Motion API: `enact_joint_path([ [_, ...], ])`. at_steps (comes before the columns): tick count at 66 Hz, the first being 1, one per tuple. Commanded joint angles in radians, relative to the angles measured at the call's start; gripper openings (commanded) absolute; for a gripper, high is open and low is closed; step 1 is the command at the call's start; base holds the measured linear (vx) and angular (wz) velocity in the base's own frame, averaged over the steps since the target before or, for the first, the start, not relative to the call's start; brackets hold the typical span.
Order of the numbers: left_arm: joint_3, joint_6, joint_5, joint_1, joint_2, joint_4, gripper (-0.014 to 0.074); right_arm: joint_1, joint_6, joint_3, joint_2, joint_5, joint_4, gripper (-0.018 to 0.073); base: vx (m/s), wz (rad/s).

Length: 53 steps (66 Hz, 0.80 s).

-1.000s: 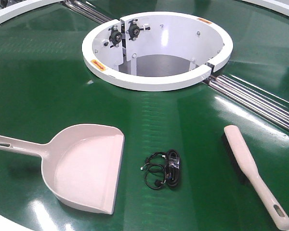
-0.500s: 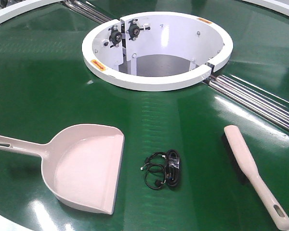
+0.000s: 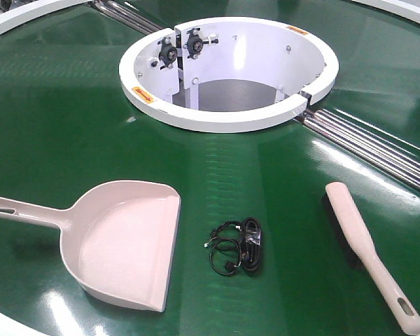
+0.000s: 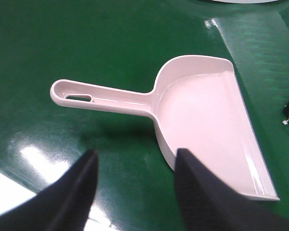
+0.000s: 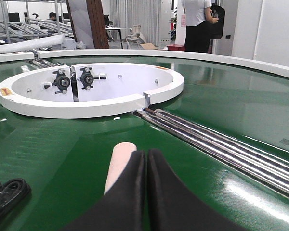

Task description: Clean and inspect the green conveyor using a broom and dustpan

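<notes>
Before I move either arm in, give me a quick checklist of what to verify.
1. The left gripper is open: ok.
2. Handle of the dustpan unobstructed: ok.
3. The right gripper is open: not ok, it is shut and empty.
4. The broom lies flat, nothing on it: ok.
5. The black cable bundle sits apart from both tools: ok.
6. Dirt on the green belt: cannot tell through the glare.
</notes>
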Motion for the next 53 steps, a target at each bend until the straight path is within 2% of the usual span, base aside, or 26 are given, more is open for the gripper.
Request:
enact_joint_path([
  [1,-0.031,-0.009,-0.062,-0.001,0.002,-0.010,0.0450,-0.002,-0.006,0.022,-0.018,-0.074,-0.002,-0.0010,0.00,0.00],
  [9,-0.031,-0.012,-0.047,-0.001,0.002,-0.053,0.0454,-0.002,-0.006,0.022,-0.018,-0.074,-0.002,-0.0010,0.00,0.00],
  [17,-0.050,0.017,-0.009,-0.001,0.007,-0.049,0.0454,-0.002,-0.006,0.022,-0.018,-0.074,-0.002,-0.0010,0.00,0.00],
  [26,-0.177,0.102,0.158,-0.001,0.121,-0.056,0.0454,-0.002,-0.006,0.022,-0.018,-0.074,-0.002,-0.0010,0.00,0.00],
  [32,-0.275,0.208,0.265,-0.001,0.218,-0.077,0.0454,-0.002,-0.006,0.022,-0.018,-0.074,-0.002,-0.0010,0.00,0.00],
  [36,-0.347,0.321,0.326,-0.001,0.296,-0.088,0.0454,-0.002,-0.006,0.022,-0.018,-0.074,-0.002,-0.0010,0.00,0.00],
  [45,-0.461,0.521,0.388,-0.003,0.438,-0.084,0.0454,-0.002,-0.006,0.022,-0.018,-0.074,-0.002,-0.0010,0.00,0.00],
  [53,-0.533,0.609,0.387,-0.003,0.548,-0.077,0.0458,-0.002,-0.006,0.022,-0.018,-0.074,-0.002,-0.0010,0.00,0.00],
])
